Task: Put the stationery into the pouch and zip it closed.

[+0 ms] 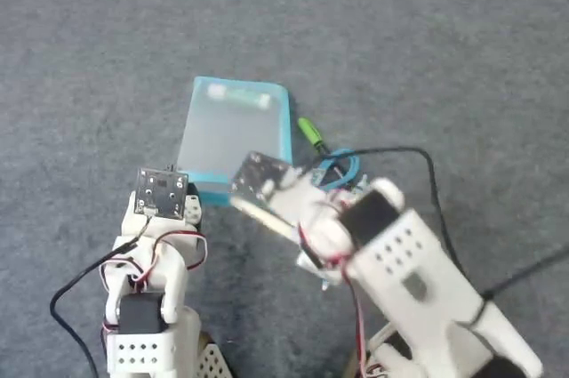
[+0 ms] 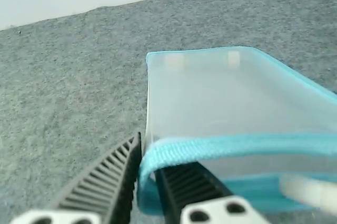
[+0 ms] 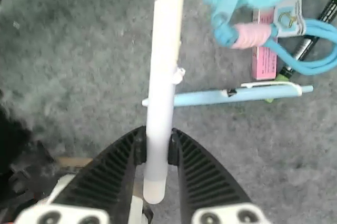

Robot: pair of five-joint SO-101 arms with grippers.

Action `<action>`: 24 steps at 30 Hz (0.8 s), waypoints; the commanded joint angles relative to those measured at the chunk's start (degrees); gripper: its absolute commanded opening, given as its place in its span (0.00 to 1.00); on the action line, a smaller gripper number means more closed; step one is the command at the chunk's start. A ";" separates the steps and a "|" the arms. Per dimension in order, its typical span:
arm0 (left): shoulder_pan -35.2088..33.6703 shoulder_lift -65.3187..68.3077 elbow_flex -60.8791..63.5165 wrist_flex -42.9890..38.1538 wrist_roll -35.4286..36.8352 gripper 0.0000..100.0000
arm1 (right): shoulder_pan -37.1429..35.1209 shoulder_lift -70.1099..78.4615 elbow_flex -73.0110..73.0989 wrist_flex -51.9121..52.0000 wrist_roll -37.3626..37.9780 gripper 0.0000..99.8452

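Noted left end effector (image 2: 148, 155) pinched shut on blue rim of one clear pouch (image 2: 221, 97) on bench (image 2: 68, 76); right end effector (image 3: 157, 138) clamped on one white pen (image 3: 166, 50) near pouch. Counted loose: one blue pen (image 3: 237, 94), one pink eraser (image 3: 263, 61).

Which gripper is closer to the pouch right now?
Left. The left gripper is clamped on the pouch at its blue-edged near corner, touching it. The right gripper holds a white pen close beside the zipper end.

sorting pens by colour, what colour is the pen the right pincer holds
The pen is white, clearest in the right wrist view.
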 commanded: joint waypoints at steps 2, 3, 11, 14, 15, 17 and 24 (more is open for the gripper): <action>0.26 -1.05 -0.75 -1.93 -0.26 0.01 | 1.80 5.85 -9.58 -2.15 -5.27 0.01; 0.26 -1.05 -0.75 -1.93 -0.26 0.01 | 1.80 7.16 -11.16 -2.15 -5.98 0.01; 0.35 -1.05 -0.75 -1.93 -0.26 0.01 | 1.45 19.38 -25.32 -1.89 -10.90 0.01; 0.35 -1.05 -0.13 -2.02 -0.26 0.01 | 1.36 24.22 -31.91 -1.19 -13.19 0.01; 0.35 -1.05 0.04 -2.46 -0.35 0.01 | 1.36 25.80 -33.85 -0.84 -13.89 0.01; 0.35 -1.05 0.13 -2.73 -0.35 0.01 | 0.84 28.88 -37.63 0.22 -15.82 0.01; 2.64 -1.05 0.22 -2.37 -0.35 0.01 | -4.26 37.67 -45.89 3.65 -18.29 0.01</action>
